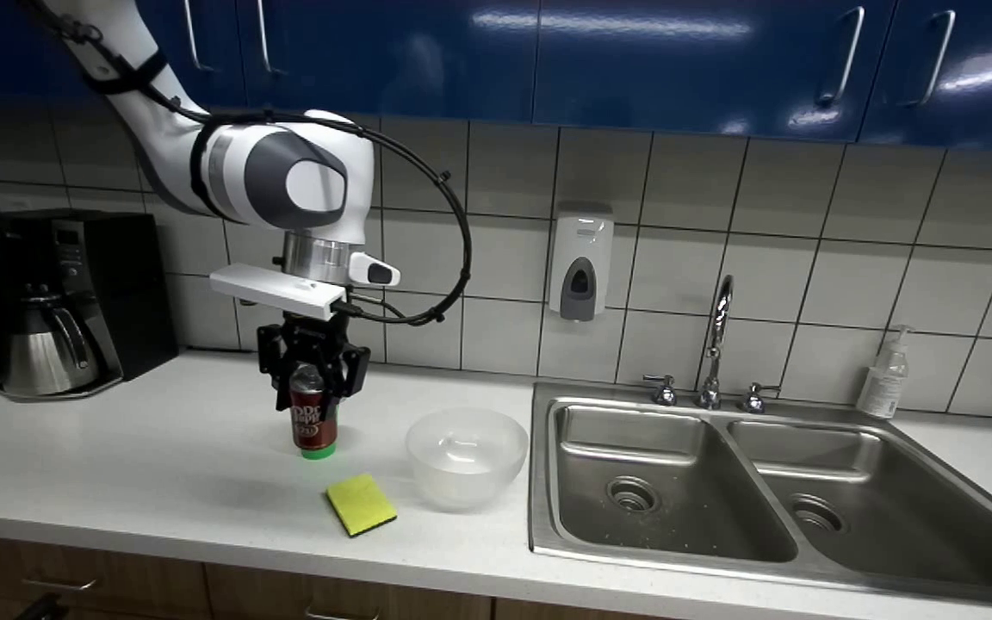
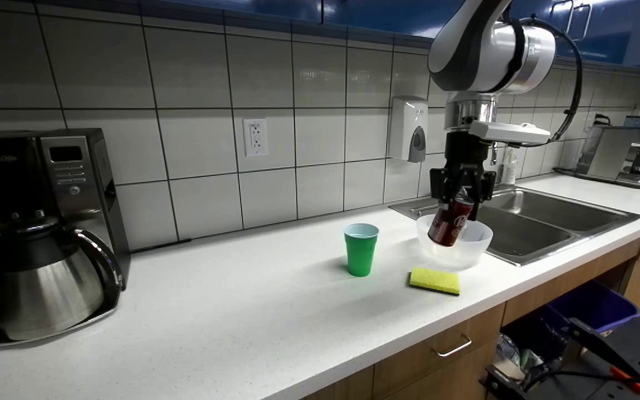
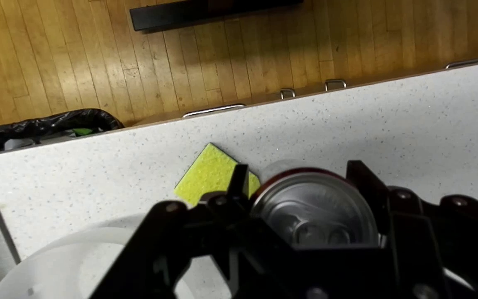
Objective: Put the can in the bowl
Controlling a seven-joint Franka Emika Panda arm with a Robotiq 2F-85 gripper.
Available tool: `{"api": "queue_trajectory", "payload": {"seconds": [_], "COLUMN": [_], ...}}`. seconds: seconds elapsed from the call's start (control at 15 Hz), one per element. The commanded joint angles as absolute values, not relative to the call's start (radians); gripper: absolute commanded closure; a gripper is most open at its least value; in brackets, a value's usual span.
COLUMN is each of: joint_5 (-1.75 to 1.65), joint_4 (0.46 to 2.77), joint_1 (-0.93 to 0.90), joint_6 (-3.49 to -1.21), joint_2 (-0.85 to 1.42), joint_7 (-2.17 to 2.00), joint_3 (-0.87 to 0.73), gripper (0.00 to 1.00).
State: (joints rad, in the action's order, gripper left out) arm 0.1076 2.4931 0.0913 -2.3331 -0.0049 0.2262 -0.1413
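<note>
Over the white surface (image 1: 160, 430), the hand (image 3: 297, 172) clamps the tilted can (image 2: 450, 225), which could strike the bowl (image 1: 468, 484) if carried too low.

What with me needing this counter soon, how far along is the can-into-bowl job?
Done, it seems: the can is gripped in the hand and raised off the counter. In progress: the transfer; an exterior view shows the can held to one side of the bowl, not over it. Left: the can is outside the bowl, so moving it over, lowering it and opening the hand likely come next.
</note>
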Motion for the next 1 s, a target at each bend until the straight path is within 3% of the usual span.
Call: {"api": "queue_trajectory", "payload": {"seconds": [0.0, 0.93], "joint_5": [0.158, 0.223], "joint_4": [2.455, 2.283], "joint_1": [0.134, 0.217], "joint_6": [-2.261, -2.074], "joint_2": [-0.026, 0.019], "joint_7": [0.284, 0.237], "joint_3": [-0.167, -0.248], "gripper": [0.63, 0.63]}}
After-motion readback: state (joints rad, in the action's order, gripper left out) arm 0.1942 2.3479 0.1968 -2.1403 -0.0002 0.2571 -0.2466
